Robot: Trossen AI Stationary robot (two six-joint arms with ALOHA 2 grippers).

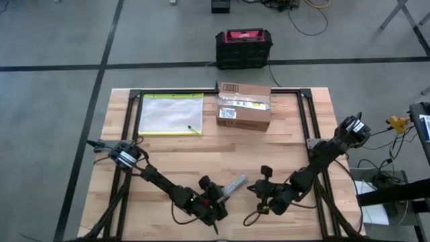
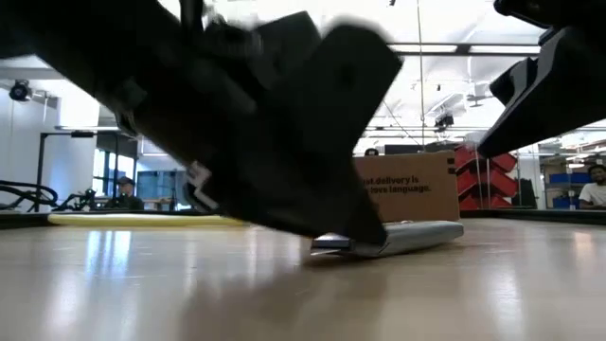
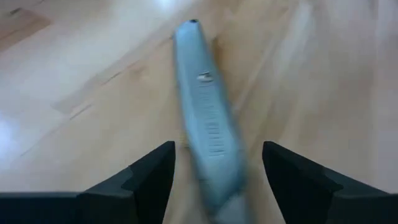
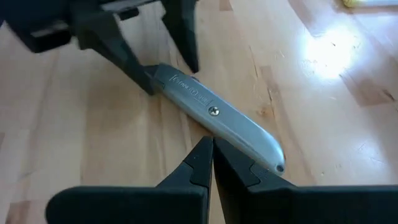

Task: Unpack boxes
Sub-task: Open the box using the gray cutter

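Left gripper [image 3: 214, 171] fingers apart astride the knife [image 3: 208, 124].
Knife's near end cut off; right gripper [image 4: 212, 163] pinched together, box [image 1: 244, 105] well beyond.

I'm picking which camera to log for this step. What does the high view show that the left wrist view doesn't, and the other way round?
Only the high view shows the cardboard box at the table's far edge, the clear pouch beside it, the black and red case on the floor and the right gripper.

Only the left wrist view shows the ribbed grip along the utility knife, lying between the left gripper's open jaws.

Both show the knife on the wood.
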